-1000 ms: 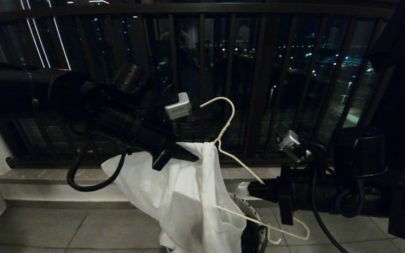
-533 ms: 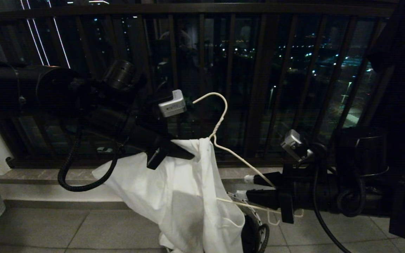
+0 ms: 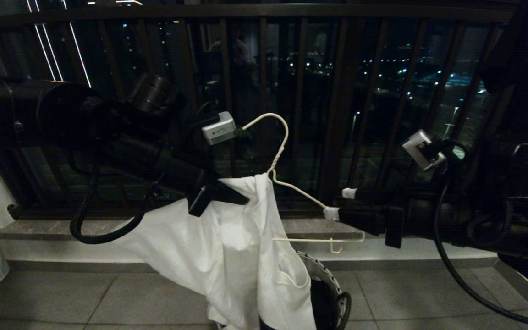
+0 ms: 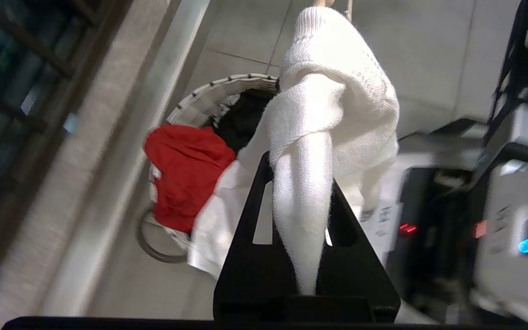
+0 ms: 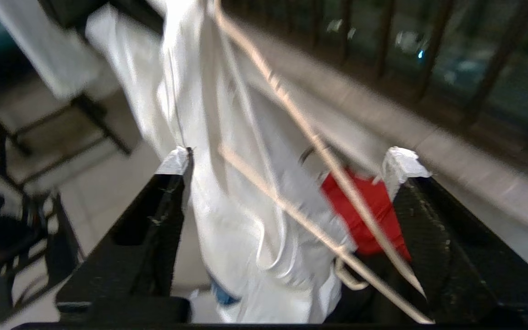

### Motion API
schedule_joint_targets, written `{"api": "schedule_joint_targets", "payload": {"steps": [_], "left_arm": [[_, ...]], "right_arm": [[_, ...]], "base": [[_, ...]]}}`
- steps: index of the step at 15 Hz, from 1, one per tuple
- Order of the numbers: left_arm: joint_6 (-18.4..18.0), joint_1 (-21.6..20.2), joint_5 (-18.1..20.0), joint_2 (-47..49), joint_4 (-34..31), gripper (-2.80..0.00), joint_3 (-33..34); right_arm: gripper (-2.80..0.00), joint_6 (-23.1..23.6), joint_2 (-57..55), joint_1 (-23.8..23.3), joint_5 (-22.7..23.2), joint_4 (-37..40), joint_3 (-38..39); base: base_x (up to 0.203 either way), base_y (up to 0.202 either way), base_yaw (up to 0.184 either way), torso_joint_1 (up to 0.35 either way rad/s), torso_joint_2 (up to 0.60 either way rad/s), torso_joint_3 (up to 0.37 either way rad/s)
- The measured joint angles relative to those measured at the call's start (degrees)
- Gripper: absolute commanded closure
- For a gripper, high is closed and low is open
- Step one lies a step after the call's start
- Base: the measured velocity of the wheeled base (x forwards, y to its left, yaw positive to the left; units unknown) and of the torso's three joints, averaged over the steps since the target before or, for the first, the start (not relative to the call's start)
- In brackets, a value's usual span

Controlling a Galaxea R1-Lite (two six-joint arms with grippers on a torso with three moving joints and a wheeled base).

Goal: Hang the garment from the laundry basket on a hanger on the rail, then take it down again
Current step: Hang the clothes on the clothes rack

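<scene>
The garment [image 3: 227, 247] is half-threaded on the hanger [image 3: 287, 183], above the laundry basket [image 3: 328, 284]. The left gripper [image 3: 234, 195] is clamped on its collar. The right gripper [image 3: 337, 204] has its jaws apart around the free hanger shoulder (not gripping). Remaining: dress that shoulder, hang, take down.

My white shirt [image 3: 227, 256] droops from the tilted wire hanger [image 3: 282, 151], one hanger arm bare, tail trailing into the basket [image 3: 332, 293] below.
</scene>
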State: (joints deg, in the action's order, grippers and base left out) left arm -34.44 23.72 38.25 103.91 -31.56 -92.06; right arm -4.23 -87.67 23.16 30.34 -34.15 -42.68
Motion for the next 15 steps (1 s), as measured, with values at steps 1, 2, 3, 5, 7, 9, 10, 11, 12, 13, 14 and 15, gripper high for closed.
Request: {"api": "schedule_joint_targets", "payload": {"steps": [1,2,3,5,7,9,10,11,12,13,14,15], "left_arm": [[1.3,0.0,0.0,-0.5,0.0,0.00,0.2],[2.5,0.0,0.0,-1.1,-0.2,0.00,0.9],[3.9,-0.1,0.0,-1.9,-0.1,0.00,1.8],[5.1,-0.6,0.3,-3.3,0.0,0.00,3.7],[5.9,-0.7,0.5,-4.9,0.3,0.00,5.7],[7.9,-1.2,0.7,-6.4,1.9,0.00,7.5],[8.7,-1.4,0.7,-7.3,3.2,0.00,8.7],[9.7,-1.6,0.7,-8.2,5.1,0.00,10.1],[11.5,-1.9,0.6,-9.1,7.6,0.00,11.9],[13.4,-2.0,0.6,-10.1,10.4,0.00,13.9],[15.6,-2.1,0.6,-11.4,13.4,0.00,16.3],[17.8,-2.2,0.4,-12.4,15.9,0.00,18.0]], "right_arm": [[-2.80,-0.5,1.2,-0.8,-0.2,0.0,-0.7],[0.00,-1.4,2.2,-1.2,-0.6,0.0,-1.3],[0.00,-2.2,3.2,-1.5,-1.3,0.2,-1.8],[0.00,-3.0,5.1,-1.8,-2.2,2.5,-3.0],[0.00,-3.9,8.0,-1.4,-3.7,10.9,-6.4],[0.00,-6.1,11.1,1.5,-8.1,23.8,-12.2],[0.00,-7.2,11.8,4.3,-12.1,30.4,-14.3],[0.00,-8.2,12.0,6.9,-16.4,35.4,-15.1],[0.00,-9.9,11.9,9.7,-20.2,39.4,-15.2],[0.00,-11.5,11.5,12.4,-22.5,41.4,-15.1],[0.00,-12.5,10.7,15.3,-24.1,42.3,-14.9],[0.00,-12.9,9.9,17.0,-25.2,42.7,-14.8]], "base": [[0.000,0.000,0.000,0.000,0.00,0.000],[0.000,0.000,0.000,0.000,0.00,0.000],[0.000,0.000,0.000,0.000,0.00,0.000],[0.000,0.000,0.000,0.000,0.00,0.000],[0.000,0.000,0.000,0.000,0.00,0.000],[0.000,0.000,0.000,0.000,0.00,0.000],[0.000,0.000,0.000,0.000,0.00,0.000],[0.000,0.000,0.000,0.000,0.00,0.000],[0.000,0.000,0.000,0.000,0.00,0.000],[0.000,0.000,0.000,0.000,0.00,0.000],[0.000,0.000,0.000,0.000,0.00,0.000],[0.000,0.000,0.000,0.000,0.00,0.000]]}}
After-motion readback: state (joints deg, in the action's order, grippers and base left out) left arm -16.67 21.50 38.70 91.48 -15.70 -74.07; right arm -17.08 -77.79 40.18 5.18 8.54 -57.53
